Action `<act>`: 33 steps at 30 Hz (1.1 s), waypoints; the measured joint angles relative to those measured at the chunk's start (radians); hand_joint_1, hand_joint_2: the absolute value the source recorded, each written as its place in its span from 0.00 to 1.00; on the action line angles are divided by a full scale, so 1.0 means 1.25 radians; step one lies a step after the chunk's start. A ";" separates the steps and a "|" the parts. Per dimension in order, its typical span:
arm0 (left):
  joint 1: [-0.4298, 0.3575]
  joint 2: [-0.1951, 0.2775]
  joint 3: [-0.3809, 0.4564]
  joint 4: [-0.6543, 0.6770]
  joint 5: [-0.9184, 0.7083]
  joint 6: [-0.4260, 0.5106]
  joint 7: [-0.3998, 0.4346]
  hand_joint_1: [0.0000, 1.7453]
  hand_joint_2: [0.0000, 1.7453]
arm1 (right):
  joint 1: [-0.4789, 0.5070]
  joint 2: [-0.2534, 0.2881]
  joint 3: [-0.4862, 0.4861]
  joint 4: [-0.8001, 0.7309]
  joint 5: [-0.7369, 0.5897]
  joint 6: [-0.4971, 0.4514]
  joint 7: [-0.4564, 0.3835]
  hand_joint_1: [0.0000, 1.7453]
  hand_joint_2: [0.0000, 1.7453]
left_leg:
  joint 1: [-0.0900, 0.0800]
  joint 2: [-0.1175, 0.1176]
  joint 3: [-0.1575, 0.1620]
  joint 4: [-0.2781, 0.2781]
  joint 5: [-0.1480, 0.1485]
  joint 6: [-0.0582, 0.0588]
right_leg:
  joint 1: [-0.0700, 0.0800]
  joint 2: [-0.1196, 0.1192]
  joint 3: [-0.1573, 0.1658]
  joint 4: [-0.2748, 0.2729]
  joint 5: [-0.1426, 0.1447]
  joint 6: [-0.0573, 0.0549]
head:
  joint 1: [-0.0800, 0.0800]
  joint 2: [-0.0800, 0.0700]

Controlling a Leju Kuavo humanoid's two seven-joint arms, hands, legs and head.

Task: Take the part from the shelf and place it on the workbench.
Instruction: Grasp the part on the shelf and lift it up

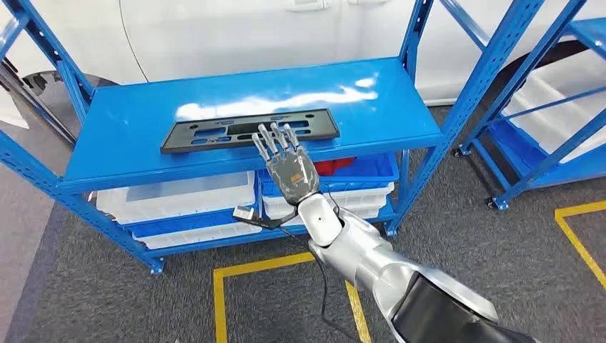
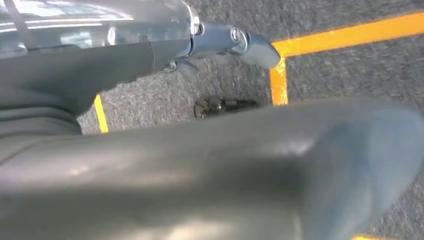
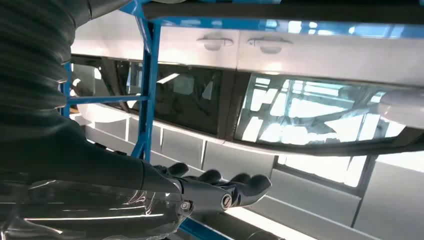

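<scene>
your right arm (image 1: 371, 264) is sitting nearest the head camera, reaching up from the lower right toward the blue shelf (image 1: 128, 143). at its end the right hand (image 1: 284, 164) is stretching out flat with its fingers apart and holding nothing; the fingertips are overlapping the near edge of the part (image 1: 214, 133) in this view, though you cannot tell whether they are touching it or hovering just above. the right wrist view is showing those same fingers (image 3: 235, 189) extended and empty, with a white car (image 3: 300, 55) beyond the shelf frame.

the part, a long flat black panel with cut-outs, is lying on the top deck of the shelf, running along the deck's length and sitting closer to the front edge than the back, so it is within your reach. white and blue bins (image 1: 179, 196) are resting on the lower deck beneath it.

you are likely keeping the hand open and level so the fingers can slide over the thin panel before closing on its near edge. the left hand is open; its wrist view is looking at grey carpet and yellow floor tape (image 2: 279, 75).
</scene>
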 joint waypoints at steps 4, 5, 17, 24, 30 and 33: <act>0.003 0.000 0.000 0.004 0.000 0.002 0.002 0.00 0.00 | 0.002 0.000 0.000 0.009 0.000 0.000 -0.005 0.00 1.00 | 0.009 0.000 -0.098 0.143 -0.030 -0.013 | -0.001 0.002 0.012 0.002 -0.013 0.000 | 0.000 0.000; 0.004 0.001 0.000 0.005 0.000 0.002 0.002 0.00 0.00 | 0.003 0.000 0.000 0.012 0.000 0.000 -0.008 0.00 1.00 | 0.012 0.000 -0.106 0.139 -0.009 -0.017 | -0.002 0.003 0.018 0.004 -0.019 0.002 | 0.000 0.000; 0.000 0.002 -0.001 0.009 0.000 0.013 0.001 0.00 0.00 | 0.001 0.012 -0.001 0.038 0.001 -0.001 -0.052 0.00 1.00 | 0.016 -0.002 -0.022 -0.078 0.095 0.025 | -0.004 0.005 -0.035 0.158 -0.119 0.046 | 0.000 0.000; 0.001 0.001 -0.002 0.009 -0.002 0.011 0.001 0.00 0.00 | 0.015 0.014 0.024 0.070 0.001 0.011 -0.066 0.00 1.00 | 0.010 -0.006 -0.002 -0.076 0.076 0.021 | 0.001 0.005 -0.040 0.066 -0.008 0.028 | 0.000 0.000; -0.002 0.001 -0.006 0.009 -0.003 0.011 0.000 0.00 0.00 | 0.021 0.015 0.051 0.087 0.001 0.021 -0.061 0.00 1.00 | 0.009 -0.003 -0.011 -0.048 0.050 -0.003 | -0.001 0.006 -0.013 0.012 -0.003 0.010 | 0.000 0.000; -0.002 0.001 -0.008 0.009 -0.006 0.011 0.000 0.00 0.00 | 0.023 0.017 0.059 0.092 0.001 0.025 -0.061 0.00 1.00 | 0.012 -0.003 -0.082 0.095 -0.014 -0.013 | -0.002 0.005 -0.005 0.009 -0.007 0.001 | 0.000 0.000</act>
